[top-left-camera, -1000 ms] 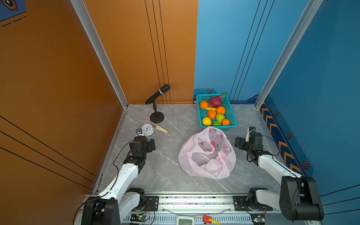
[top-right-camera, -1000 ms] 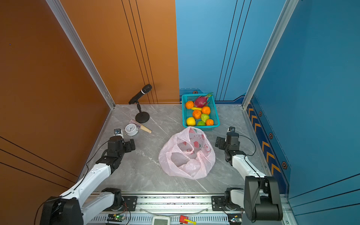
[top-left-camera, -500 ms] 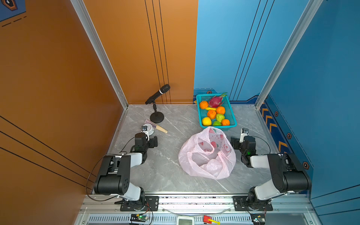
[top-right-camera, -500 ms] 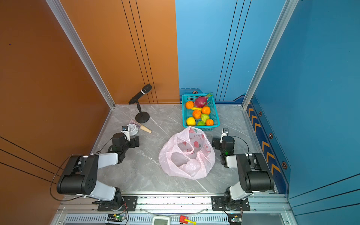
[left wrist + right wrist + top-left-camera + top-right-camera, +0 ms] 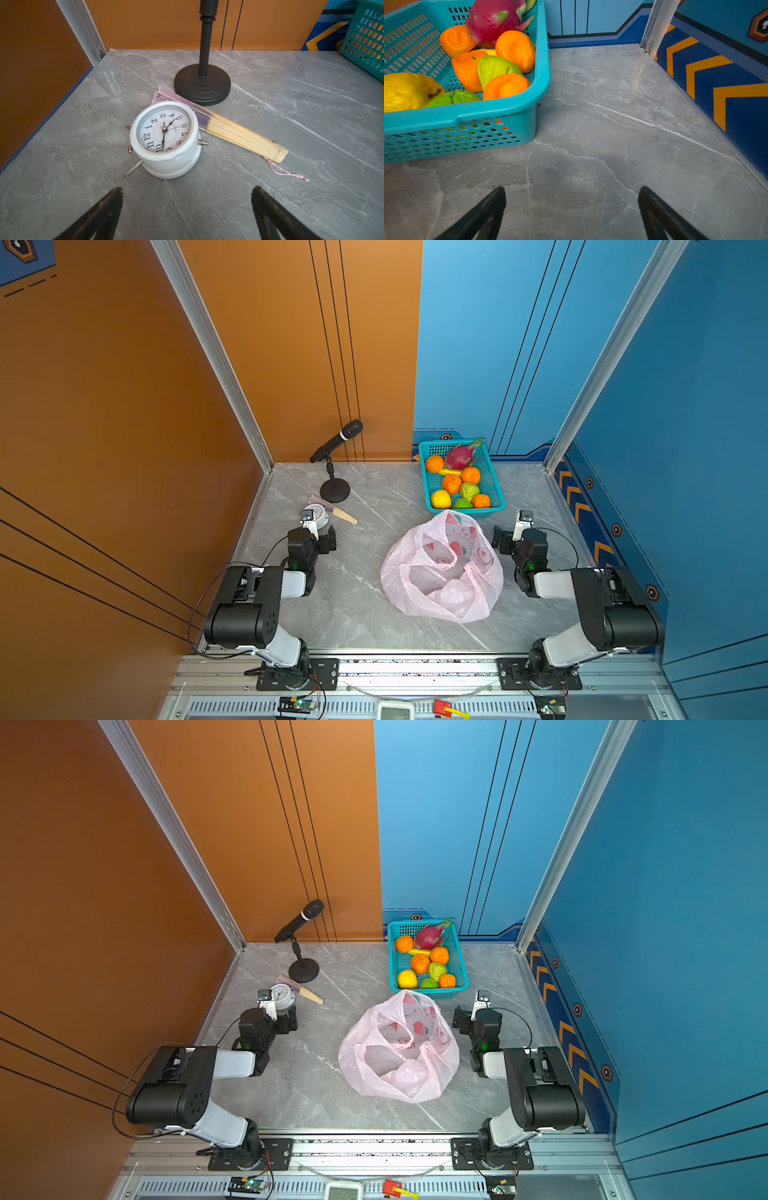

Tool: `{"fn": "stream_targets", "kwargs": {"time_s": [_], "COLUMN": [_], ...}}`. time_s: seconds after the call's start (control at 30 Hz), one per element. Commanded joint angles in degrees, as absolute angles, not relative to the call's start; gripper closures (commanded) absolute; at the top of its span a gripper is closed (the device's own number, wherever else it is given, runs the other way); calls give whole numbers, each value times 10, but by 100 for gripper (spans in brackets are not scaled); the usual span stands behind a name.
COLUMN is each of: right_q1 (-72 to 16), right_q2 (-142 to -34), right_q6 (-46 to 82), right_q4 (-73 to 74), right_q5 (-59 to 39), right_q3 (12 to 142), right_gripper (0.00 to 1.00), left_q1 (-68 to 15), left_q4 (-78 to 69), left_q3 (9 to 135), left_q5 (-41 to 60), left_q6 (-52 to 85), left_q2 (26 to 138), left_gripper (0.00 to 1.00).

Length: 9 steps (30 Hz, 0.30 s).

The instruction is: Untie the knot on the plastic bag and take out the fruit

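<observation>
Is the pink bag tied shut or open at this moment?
Open. In both top views the bag lies slumped with its mouth gaping upward and nothing tying it. Only crumpled plastic and prints show inside.

the white alarm clock (image 5: 164,133) is showing black numerals 1 to 12 around its face in the left wrist view. a tiny word below the centre is reading like "quartz", though it is too small to be sure. in both top views the same face is blurring out. orange chevron signs (image 5: 699,70) are running along the dark blue wall band (image 5: 747,116), and a hexagon emblem (image 5: 760,25) is sitting above them, its mark unreadable. the red prints on the plastic bag (image 5: 442,568) are coming out as fruit pictures, not words. the small display (image 5: 395,711) at the front rail is too small to read.
</observation>
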<state>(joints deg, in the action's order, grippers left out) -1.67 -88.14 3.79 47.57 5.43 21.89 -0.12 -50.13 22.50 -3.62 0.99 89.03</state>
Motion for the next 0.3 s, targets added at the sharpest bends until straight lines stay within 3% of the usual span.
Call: {"fn": "stream_targets", "kwargs": {"time_s": [0.0, 0.27], "right_q1": [-7, -13], "right_q2": [-878, -878], "right_q6": [36, 33], "right_q4": [479, 483], "right_q5": [53, 62], "right_q3": [228, 226], "right_gripper": [0, 0], "left_q1": [-10, -12], "left_q4": [-518, -518], "left_q3": [220, 220], "left_q5": [-63, -65], "left_q6": [-1, -2], "left_q2": [893, 893], "left_gripper": [3, 3]}}
